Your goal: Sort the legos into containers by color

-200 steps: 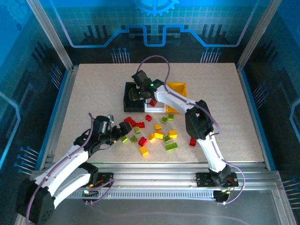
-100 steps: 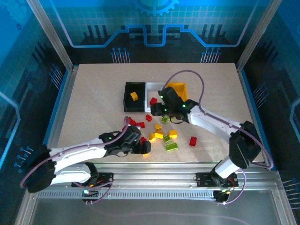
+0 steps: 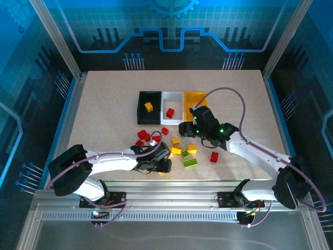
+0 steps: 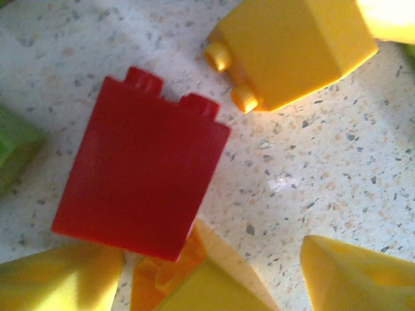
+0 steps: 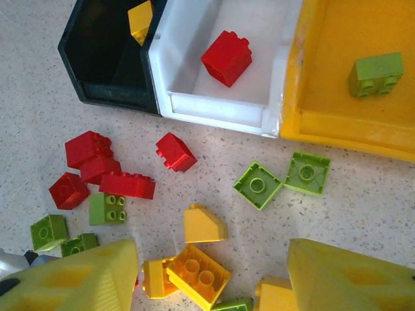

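I work on a pale table (image 3: 104, 104) with tiny dark and grey specks in it. Blue walls (image 3: 104, 26) with light lines stand around it. A gear picture (image 3: 173, 5) sits high on the back wall. Silver posts (image 3: 54, 36) rise at the corners. Grooved silver rails (image 3: 197, 188) run along my near edge.

I can read no words, numbers, labels or brand marks anywhere; the blue panels behind my worktop (image 3: 104, 104) carry only line patterns and a gear picture.
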Motion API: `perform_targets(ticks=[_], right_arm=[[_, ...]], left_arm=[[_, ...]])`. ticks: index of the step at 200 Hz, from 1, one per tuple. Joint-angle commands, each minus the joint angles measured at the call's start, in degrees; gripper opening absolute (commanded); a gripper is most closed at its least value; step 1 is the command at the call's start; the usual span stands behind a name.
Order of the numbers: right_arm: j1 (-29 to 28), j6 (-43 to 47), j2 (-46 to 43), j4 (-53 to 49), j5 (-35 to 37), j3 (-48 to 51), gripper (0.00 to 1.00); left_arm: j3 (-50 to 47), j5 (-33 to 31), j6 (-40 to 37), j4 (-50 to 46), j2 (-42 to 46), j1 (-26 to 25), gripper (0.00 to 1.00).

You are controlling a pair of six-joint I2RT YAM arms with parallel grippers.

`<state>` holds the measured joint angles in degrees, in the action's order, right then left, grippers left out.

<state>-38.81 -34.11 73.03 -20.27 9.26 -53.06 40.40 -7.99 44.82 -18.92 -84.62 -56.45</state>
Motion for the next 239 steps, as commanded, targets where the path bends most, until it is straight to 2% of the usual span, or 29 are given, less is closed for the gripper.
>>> perform_targets(ticks=[1,82,135,167,186,212,239], right_arm=[[1.3,-0.8,-1.5,0.8,1.5,1.6,0.64],[2.3,-2.0,-2.9,0.9,1.9,2.3,0.64],[2.9,-2.5,-4.1,0.8,1.7,4.8,0.65],[3.3,-2.7,-4.8,0.9,1.5,5.3,0.65],[3.5,-2.8,-4.9,1.1,1.5,5.4,0.65],[3.9,-2.8,-4.8,1.1,1.2,5.6,0.65],[4.3,-2.8,-5.3,0.9,0.9,6.2,0.65]], left_arm=[[2.0,-0.7,-0.6,0.7,-1.6,-1.3,0.69],[0.9,-1.8,1.5,-2.5,1.7,-3.6,0.46],[2.2,-3.0,1.5,-5.7,8.7,-2.2,0.45],[5.1,-4.4,-2.0,-7.9,14.0,5.7,0.45],[8.6,-4.8,-5.0,-7.0,13.9,13.5,0.45],[15.0,-5.3,-7.5,-3.6,9.4,23.1,0.45],[23.3,-6.9,-8.3,-1.4,0.0,29.0,0.45]])
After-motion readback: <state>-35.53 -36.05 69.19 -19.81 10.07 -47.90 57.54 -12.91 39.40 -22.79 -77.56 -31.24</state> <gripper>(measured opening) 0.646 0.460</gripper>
